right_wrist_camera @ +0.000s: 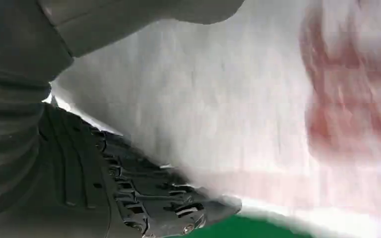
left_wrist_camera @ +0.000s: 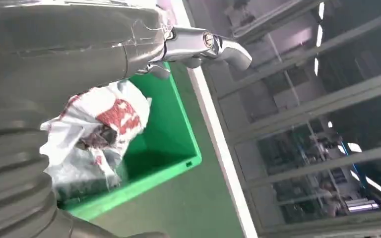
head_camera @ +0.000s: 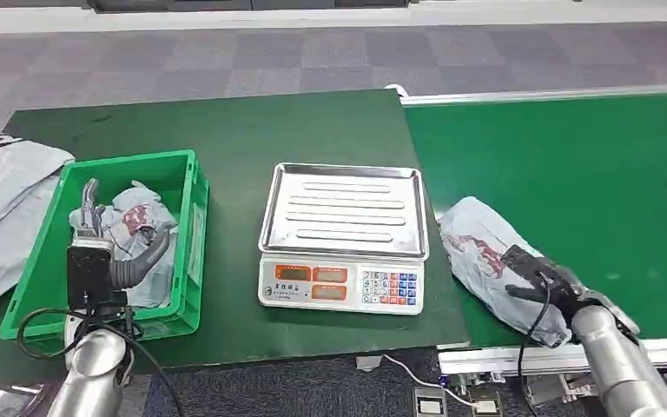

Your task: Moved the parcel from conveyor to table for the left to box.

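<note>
A bright green conveyor belt [head_camera: 573, 182] runs beside a dark green desk [head_camera: 234, 130], which carries a green plastic crate [head_camera: 187, 226] holding a crumpled white-and-red bag [head_camera: 139, 217] and, just beside the crate, a white electronic scale with a steel tray [head_camera: 343, 234]. The grey plastic parcel with red print [head_camera: 482, 252] lies on the belt's near edge by the desk, and the right hand [head_camera: 549, 287] grips it, its dark fingers [right_wrist_camera: 168, 198] pressed against the wrapping. The left hand [head_camera: 108, 252] hangs over the crate with fingers [head_camera: 91, 195] spread and holding nothing.
</note>
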You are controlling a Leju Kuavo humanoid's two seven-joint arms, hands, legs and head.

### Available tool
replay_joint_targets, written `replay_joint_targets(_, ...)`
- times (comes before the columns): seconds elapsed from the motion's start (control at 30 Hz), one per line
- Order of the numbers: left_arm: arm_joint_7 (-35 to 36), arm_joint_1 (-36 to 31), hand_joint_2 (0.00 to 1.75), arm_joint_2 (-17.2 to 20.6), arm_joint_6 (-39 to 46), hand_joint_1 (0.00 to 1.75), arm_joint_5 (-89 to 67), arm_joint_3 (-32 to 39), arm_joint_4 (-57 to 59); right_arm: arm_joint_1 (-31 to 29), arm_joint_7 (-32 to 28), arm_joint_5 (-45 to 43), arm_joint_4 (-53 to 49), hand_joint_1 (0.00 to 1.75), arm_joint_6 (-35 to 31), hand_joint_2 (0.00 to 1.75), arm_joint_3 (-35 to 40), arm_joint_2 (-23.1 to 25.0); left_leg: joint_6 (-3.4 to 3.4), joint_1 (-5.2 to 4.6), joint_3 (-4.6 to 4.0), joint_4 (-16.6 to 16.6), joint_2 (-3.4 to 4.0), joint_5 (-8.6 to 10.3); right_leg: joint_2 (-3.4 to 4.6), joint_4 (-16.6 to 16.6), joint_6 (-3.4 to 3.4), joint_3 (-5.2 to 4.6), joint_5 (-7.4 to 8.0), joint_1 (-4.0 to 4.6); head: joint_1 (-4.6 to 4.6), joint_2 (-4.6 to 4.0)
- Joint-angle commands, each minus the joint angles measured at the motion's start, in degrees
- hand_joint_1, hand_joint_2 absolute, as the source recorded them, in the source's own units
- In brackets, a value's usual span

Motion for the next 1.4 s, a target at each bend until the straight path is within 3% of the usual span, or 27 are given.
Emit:
replay_joint_targets(0.03, 0.4, -4.3, 1.75, -1.1, -1.1, 0.0, 0.2, -0.5, 4.6, -4.0, -3.6, -1.9, 6.7, 0.0, 10.6, 1.75, 10.5, -6.1, 0.01, 0.04, 0.23, -0.1, -0.12, -0.04, -0.13, -0.1, -0.02, 0.33, -0.05, 0.05, 0.0, 0.0)
replay_joint_targets(0.7, 0.4, -4.1, 1.75, -1.0, -1.1, 0.0, 0.3, -0.5, 4.4, -4.2, -3.3, -2.6, 6.8, 0.0, 10.3, 1.75, 11.3, -5.9, 0.01, 0.06, 0.22, -0.1, -0.05, -0.06, -0.07, -0.1, -0.03, 0.31, -0.04, 0.07, 0.0, 0.0)
replay_joint_targets(0.73, -0.4, -5.0, 1.75, -1.5, -5.9, 0.0, 3.2, -1.7, 4.7, -0.8, -8.9, -0.6, 2.8, 0.8, 23.8, 1.75, 20.8, -11.5, 0.0, 0.07, 0.35, -0.1, -0.03, -0.08, -0.05, -0.2, -0.05, 0.44, -0.04, 0.08, 0.02, 0.0)
replay_joint_targets(0.77, -0.3, -5.8, 1.75, -2.1, -6.4, 0.0, 3.0, -2.7, 5.3, 2.4, -10.4, -3.7, -0.9, 1.75, 27.4, 1.75, 23.7, -14.8, 0.0, 0.05, 0.22, 0.0, -0.04, -0.07, -0.06, -0.1, -0.02, 0.31, -0.04, 0.06, 0.02, 0.0)
replay_joint_targets(0.83, -0.1, -6.8, 1.75, -2.7, -6.3, 0.0, 3.1, -4.3, 6.4, 7.5, -8.7, -10.9, -7.9, 1.75, 27.1, 1.75, 25.9, -20.3, 0.03, 0.02, 0.09, 0.0, -0.51, -0.01, -0.54, -0.1, 0.01, 0.29, -0.15, 0.03, 0.0, 0.0)
replay_joint_targets(0.93, -0.1, -7.0, 1.75, -2.5, -6.3, 0.0, 3.2, -4.5, 6.4, 8.7, -7.5, -12.4, -9.8, 1.75, 27.0, 1.75, 26.2, -21.8, 0.09, 0.05, 0.26, 0.0, -0.6, -0.09, -0.61, -0.2, 0.09, 0.52, -0.24, 0.06, 0.0, 0.0)
replay_joint_targets(0.97, -0.1, -7.0, 1.75, -2.5, -6.3, 0.0, 3.3, -4.5, 6.3, 8.9, -7.1, -13.1, -10.5, 1.75, 27.1, 1.75, 26.4, -22.2, 0.13, 0.06, 0.35, 0.0, -0.89, -0.11, -0.9, -0.2, 0.21, 0.76, -0.39, 0.07, 0.02, 0.0)
replay_joint_targets(1.3, 0.0, -6.9, 1.75, -2.3, -6.3, 0.0, 3.4, -4.4, 6.2, 8.4, -6.1, -14.2, -10.9, 1.75, 27.1, 1.75, 27.1, -22.2, 0.21, 0.07, 0.48, 0.0, -0.45, -0.3, -0.48, -0.3, 0.11, 0.78, -0.33, 0.08, 0.02, 0.0)
replay_joint_targets(1.4, -0.1, -6.0, 1.75, -2.1, -6.8, 0.0, 4.1, -4.3, 5.3, 5.4, -5.4, -14.6, -9.7, 1.75, 23.0, 1.75, 31.5, -22.2, 0.2, 0.07, 0.57, 0.0, -0.35, -0.33, -0.39, -0.3, 0.09, 0.83, -0.33, 0.09, 0.02, 0.0)
